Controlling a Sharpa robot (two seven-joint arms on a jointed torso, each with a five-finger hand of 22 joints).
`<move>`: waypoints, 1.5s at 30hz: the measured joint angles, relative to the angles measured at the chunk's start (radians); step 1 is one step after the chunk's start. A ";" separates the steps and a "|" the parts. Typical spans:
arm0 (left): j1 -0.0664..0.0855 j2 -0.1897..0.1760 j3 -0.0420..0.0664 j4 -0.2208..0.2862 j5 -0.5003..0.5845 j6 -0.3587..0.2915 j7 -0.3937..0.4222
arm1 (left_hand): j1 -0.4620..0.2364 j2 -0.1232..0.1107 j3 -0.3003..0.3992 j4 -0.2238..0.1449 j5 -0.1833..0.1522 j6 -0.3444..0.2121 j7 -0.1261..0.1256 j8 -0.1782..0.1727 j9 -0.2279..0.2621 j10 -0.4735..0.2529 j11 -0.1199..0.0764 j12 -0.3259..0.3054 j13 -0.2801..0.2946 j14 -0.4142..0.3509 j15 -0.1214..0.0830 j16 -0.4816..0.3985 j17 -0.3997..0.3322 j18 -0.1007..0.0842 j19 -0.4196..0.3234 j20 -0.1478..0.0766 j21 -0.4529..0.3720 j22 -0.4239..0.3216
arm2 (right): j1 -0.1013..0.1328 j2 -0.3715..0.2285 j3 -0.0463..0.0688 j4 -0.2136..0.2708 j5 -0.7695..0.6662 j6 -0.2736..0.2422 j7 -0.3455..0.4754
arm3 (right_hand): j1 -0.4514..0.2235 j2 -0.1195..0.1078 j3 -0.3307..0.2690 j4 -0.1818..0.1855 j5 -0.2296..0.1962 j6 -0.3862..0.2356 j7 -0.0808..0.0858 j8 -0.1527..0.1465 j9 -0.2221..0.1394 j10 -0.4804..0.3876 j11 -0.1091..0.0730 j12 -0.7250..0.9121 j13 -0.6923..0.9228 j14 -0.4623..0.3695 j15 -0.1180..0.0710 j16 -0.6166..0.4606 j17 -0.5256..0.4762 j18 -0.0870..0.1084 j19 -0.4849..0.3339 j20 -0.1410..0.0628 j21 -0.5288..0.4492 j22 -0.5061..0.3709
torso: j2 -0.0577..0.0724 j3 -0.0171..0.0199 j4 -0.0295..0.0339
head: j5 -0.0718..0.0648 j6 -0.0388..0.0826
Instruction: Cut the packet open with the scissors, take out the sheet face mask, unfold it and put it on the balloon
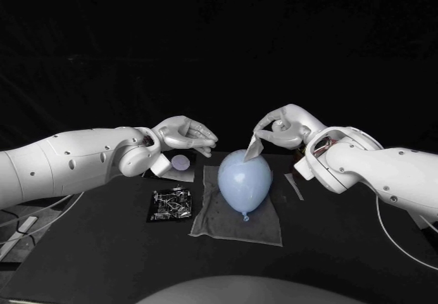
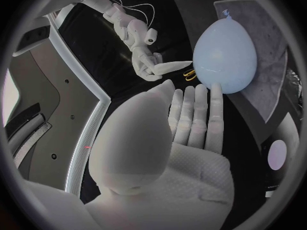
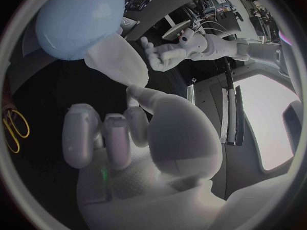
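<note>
A pale blue balloon (image 1: 245, 180) (image 2: 225, 56) (image 3: 80, 18) lies on a grey cloth mat (image 1: 239, 218) at the table's middle, its knot toward me. My right hand (image 1: 281, 126) (image 2: 146, 64) hovers above the balloon's far end and pinches the folded white sheet mask (image 1: 253, 149) (image 2: 174, 66) (image 3: 118, 61). The mask hangs down and touches the balloon's top. My left hand (image 1: 187, 135) (image 2: 192, 117) (image 3: 163, 53) is raised left of the balloon, palm open and holding nothing. The black packet (image 1: 171, 204) lies flat left of the mat. Yellow-handled scissors (image 3: 16, 130) (image 2: 190, 74) stand in a brown holder at the back, right of the balloon.
A thin cut-off strip (image 1: 293, 185) lies right of the mat. A dark item with a round white disc (image 1: 181, 163) (image 2: 277, 154) sits under my left hand, behind the packet.
</note>
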 measured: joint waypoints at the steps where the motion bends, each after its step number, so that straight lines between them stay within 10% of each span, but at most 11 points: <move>1: -0.001 0.007 0.001 0.005 0.002 -0.021 0.015 | -0.001 -0.008 -0.002 0.002 0.000 -0.012 -0.001 -0.013 -0.003 -0.010 0.010 -0.015 -0.003 -0.015 0.009 -0.025 -0.014 0.000 -0.018 0.009 -0.026 -0.015 | 0.003 0.002 0.000 0.000 -0.014 0.014 -0.009 | 0.000 0.000 0.000 0.000 0.000 0.000 0.000 0.000 0.000 0.000 0.000 0.000 0.000 0.000 0.000 0.000 0.000 0.000 0.000 0.000 0.000 0.000 | 0.000 0.0000 0.0000 | -0.003 0.004; 10: -0.019 0.080 0.008 0.017 0.007 -0.167 0.099 | -0.007 -0.017 -0.053 -0.002 0.000 -0.071 0.001 -0.094 -0.016 -0.087 0.022 -0.125 -0.004 -0.063 0.044 -0.249 -0.126 -0.022 -0.054 0.024 -0.179 -0.115 | 0.037 0.015 0.001 0.012 -0.120 0.113 -0.062 | 0.000 0.000 0.000 0.000 0.000 0.001 -0.004 0.002 0.000 0.000 0.000 0.000 -0.001 0.000 0.000 0.000 0.001 0.000 0.000 0.000 0.000 0.000 | -0.002 -0.0004 0.0000 | -0.026 0.032; 13: -0.040 0.104 0.024 0.015 0.001 -0.201 0.111 | -0.007 -0.017 -0.087 -0.004 0.000 -0.086 -0.007 -0.112 -0.018 -0.107 0.002 -0.158 -0.004 -0.077 0.063 -0.317 -0.163 -0.062 -0.098 0.027 -0.237 -0.152 | 0.045 0.020 0.001 0.015 -0.141 0.135 -0.073 | 0.000 0.000 0.000 0.000 0.000 0.001 -0.004 0.002 0.000 0.000 0.000 0.000 -0.001 0.000 0.000 0.000 0.001 0.000 0.000 0.000 0.000 0.000 | -0.003 -0.0004 -0.0001 | -0.032 0.042; 16: -0.063 0.123 0.039 0.014 -0.008 -0.232 0.122 | 0.001 -0.010 -0.113 -0.005 0.000 -0.088 -0.009 -0.120 -0.018 -0.114 -0.005 -0.177 -0.004 -0.086 0.057 -0.356 -0.186 -0.063 -0.128 0.027 -0.266 -0.167 | 0.052 0.024 0.001 0.017 -0.157 0.152 -0.081 | 0.000 0.000 0.000 0.000 -0.002 0.001 -0.004 0.003 0.000 0.000 0.000 0.000 -0.001 0.000 0.000 -0.001 0.001 0.000 0.000 0.000 0.000 -0.001 | -0.003 -0.0004 -0.0003 | -0.034 0.048; 23: -0.096 0.144 0.061 0.013 -0.021 -0.282 0.139 | 0.014 0.003 -0.202 0.009 0.000 -0.177 -0.074 -0.184 -0.040 -0.233 -0.034 -0.255 -0.008 -0.115 0.060 -0.416 -0.236 -0.079 -0.147 0.025 -0.296 -0.173 | 0.064 0.028 0.001 0.021 -0.179 0.182 -0.095 | 0.000 0.000 0.000 0.000 -0.002 -0.001 -0.006 0.005 0.000 0.000 0.000 0.000 0.000 0.000 0.000 -0.003 0.001 0.000 0.000 0.000 0.000 -0.001 | -0.004 -0.0007 -0.0005 | -0.043 0.054; 31: -0.121 0.150 0.078 0.023 -0.021 -0.311 0.155 | 0.020 0.031 -0.344 0.018 0.000 -0.239 -0.024 -0.225 -0.054 -0.267 -0.012 -0.262 -0.010 -0.098 0.061 -0.447 -0.265 -0.079 -0.184 0.025 -0.319 -0.175 | 0.077 0.029 0.001 0.023 -0.195 0.193 -0.103 | -0.003 -0.003 0.000 0.000 -0.004 0.002 -0.002 0.005 0.000 0.000 0.000 0.000 0.000 0.000 0.000 0.000 0.000 0.000 0.000 0.000 0.000 0.000 | -0.003 -0.0004 -0.0005 | -0.050 0.060; 45: -0.127 0.137 0.084 0.028 0.012 -0.314 0.181 | 0.042 0.080 -0.416 0.016 0.000 -0.103 0.012 -0.182 -0.023 -0.115 0.054 -0.252 -0.002 0.008 0.054 -0.452 -0.270 -0.079 -0.128 0.027 -0.319 -0.172 | 0.088 0.028 0.001 0.010 -0.209 0.192 -0.112 | -0.002 -0.002 0.000 0.000 0.000 0.002 -0.002 0.005 0.000 0.000 0.000 0.000 -0.001 0.000 0.000 0.000 0.001 0.000 0.002 -0.002 0.000 0.000 | -0.004 -0.0003 0.0012 | -0.061 0.067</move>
